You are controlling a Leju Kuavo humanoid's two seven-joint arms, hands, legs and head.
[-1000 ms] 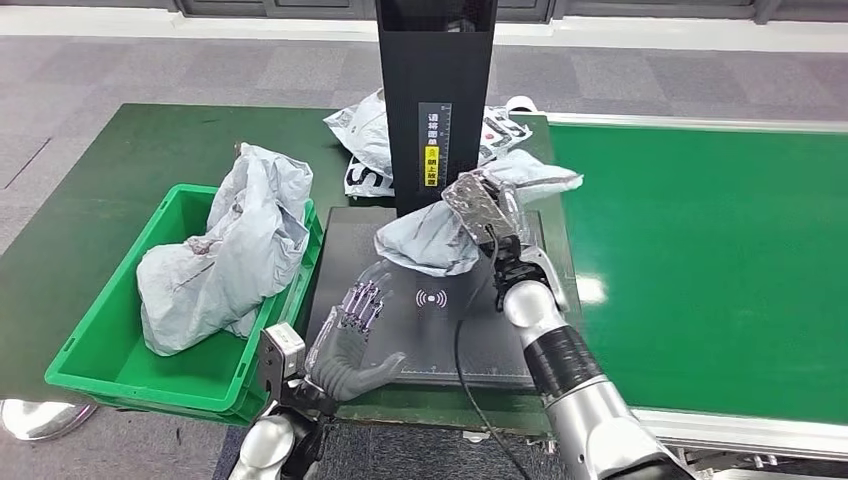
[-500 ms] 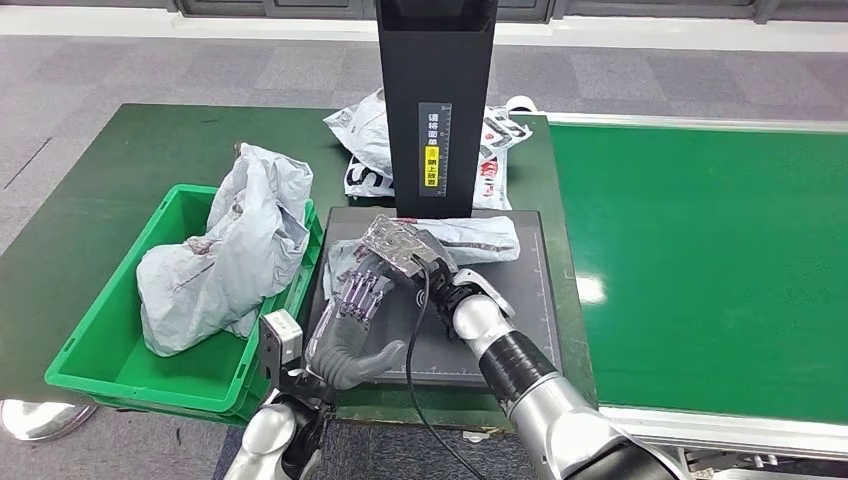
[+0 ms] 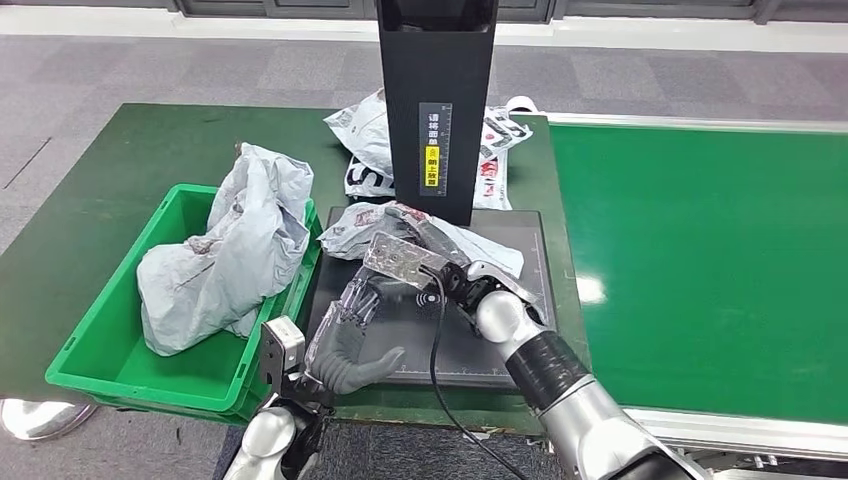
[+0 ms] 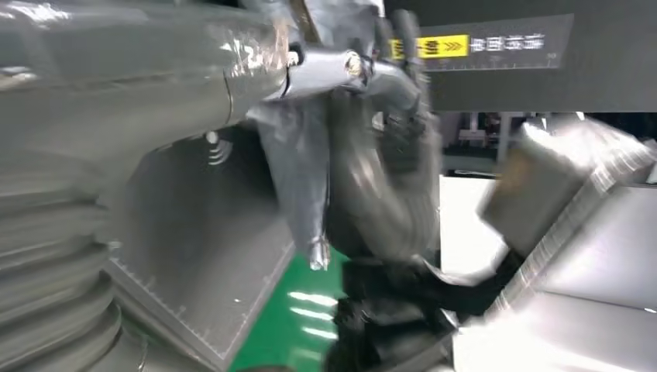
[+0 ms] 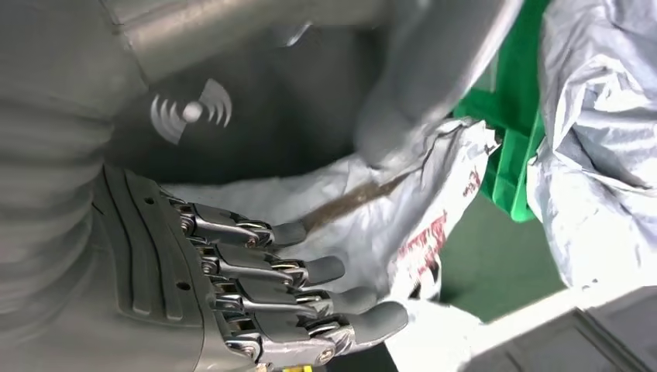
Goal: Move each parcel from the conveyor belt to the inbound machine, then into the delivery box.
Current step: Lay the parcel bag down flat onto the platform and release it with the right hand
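Head view: the right hand (image 3: 415, 262) is open over a grey poly-mailer parcel (image 3: 385, 228), which lies across the black scan plate (image 3: 500, 345) of the inbound machine (image 3: 436, 105), trailing toward the plate's edge nearest the green delivery box (image 3: 110, 365). The left hand (image 3: 350, 335) hovers over the front of the plate, palm up, fingers spread, holding nothing. The delivery box holds a crumpled grey parcel (image 3: 225, 255). More bagged parcels (image 3: 365, 145) lie on the worktop (image 3: 110, 160) behind the machine's column. The conveyor belt (image 3: 700, 270) carries no parcel in the visible stretch.

Left wrist view: blurred. The grey parcel (image 4: 298, 178) lies under the right hand (image 4: 387, 116), with the plate (image 4: 209, 263) beneath and the machine's yellow label (image 4: 442, 46) beyond.

Right wrist view: the right hand's fingers (image 5: 310, 271) are straight and open over the parcel (image 5: 387, 225). The box's green rim (image 5: 515, 116) is just beside the parcel's end.

Progress, as judged: at least one parcel is boxed; this one is at the machine stage, and the transfer into the box is not yet done.
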